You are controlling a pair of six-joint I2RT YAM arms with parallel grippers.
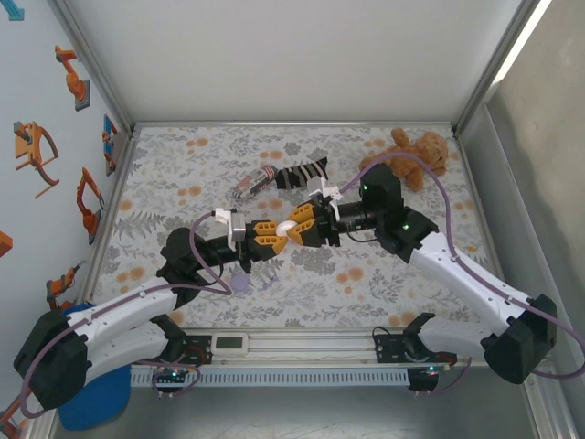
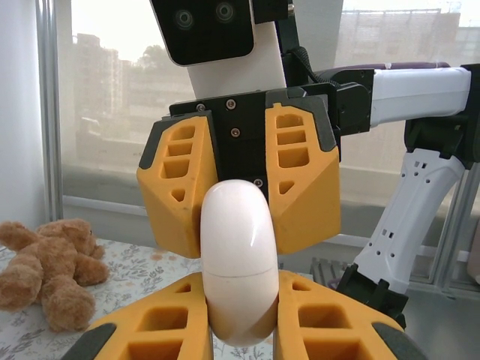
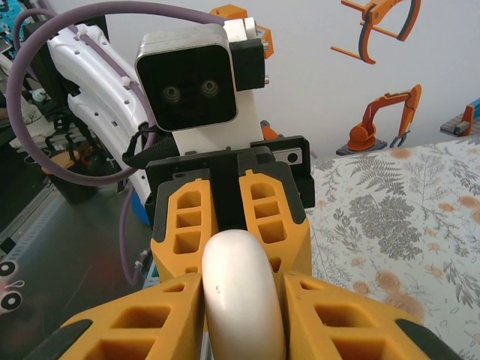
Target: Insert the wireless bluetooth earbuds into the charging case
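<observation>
A white oval charging case [image 1: 289,229] is held in the air over the middle of the table, pinched from both ends. My left gripper [image 1: 274,235] is shut on its near half [image 2: 236,300], the lid seam showing just above my fingers. The right gripper [image 1: 303,225] faces it from the other side, its orange fingers [image 3: 330,315] pressed against both flanks of the case [image 3: 240,292]. On the table under the left arm lies a round pale purple case [image 1: 241,283] with a tiny pale purple piece [image 1: 266,277] beside it, too small to tell if it is an earbud.
A brown teddy bear [image 1: 409,155] sits at the back right of the floral table [image 1: 183,183]. A striped black-and-white cloth item [image 1: 283,176] lies at the back centre. A blue bin [image 1: 91,398] stands off the table's front left corner.
</observation>
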